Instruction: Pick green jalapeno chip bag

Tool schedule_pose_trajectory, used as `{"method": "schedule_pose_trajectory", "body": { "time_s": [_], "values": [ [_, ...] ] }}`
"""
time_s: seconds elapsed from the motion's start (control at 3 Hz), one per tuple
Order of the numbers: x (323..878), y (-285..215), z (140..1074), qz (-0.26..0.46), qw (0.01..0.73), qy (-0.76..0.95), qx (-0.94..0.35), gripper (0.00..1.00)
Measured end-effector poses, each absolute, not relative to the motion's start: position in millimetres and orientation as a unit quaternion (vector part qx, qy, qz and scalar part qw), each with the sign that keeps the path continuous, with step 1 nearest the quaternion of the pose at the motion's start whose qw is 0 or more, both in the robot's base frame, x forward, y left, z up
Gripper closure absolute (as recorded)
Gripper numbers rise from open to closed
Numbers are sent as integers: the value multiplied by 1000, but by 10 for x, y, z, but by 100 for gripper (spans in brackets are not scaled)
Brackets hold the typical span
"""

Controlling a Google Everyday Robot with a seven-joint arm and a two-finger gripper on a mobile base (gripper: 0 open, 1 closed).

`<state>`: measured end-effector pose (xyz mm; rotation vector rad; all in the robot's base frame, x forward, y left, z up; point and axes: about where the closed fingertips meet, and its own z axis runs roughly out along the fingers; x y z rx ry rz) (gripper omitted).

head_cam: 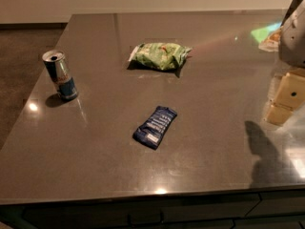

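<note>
The green jalapeno chip bag (160,56) is a puffy, crinkled light-green bag with white edges. It lies on the dark grey table (214,142), in the far middle. My gripper (285,103) hangs at the right edge of the view, well above the table. It is well to the right of the bag, nearer to the front, and touches nothing.
A flat dark-blue wrapper (155,126) lies in the middle of the table, in front of the bag. An upright silver and blue can (60,75) stands near the left edge. The table's front edge runs along the bottom of the view. The floor lies to the left.
</note>
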<state>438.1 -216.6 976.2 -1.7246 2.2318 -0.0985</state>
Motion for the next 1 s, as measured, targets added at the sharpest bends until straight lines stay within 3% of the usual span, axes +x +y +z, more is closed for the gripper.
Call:
{"method": "schedule_pose_trajectory", "body": {
  "time_s": [0.67, 1.0],
  "values": [
    [4591, -2076, 9743, -35, 176, 780, -600, 0],
    [5130, -1938, 9684, -30, 219, 791, -571, 0]
  ]
}}
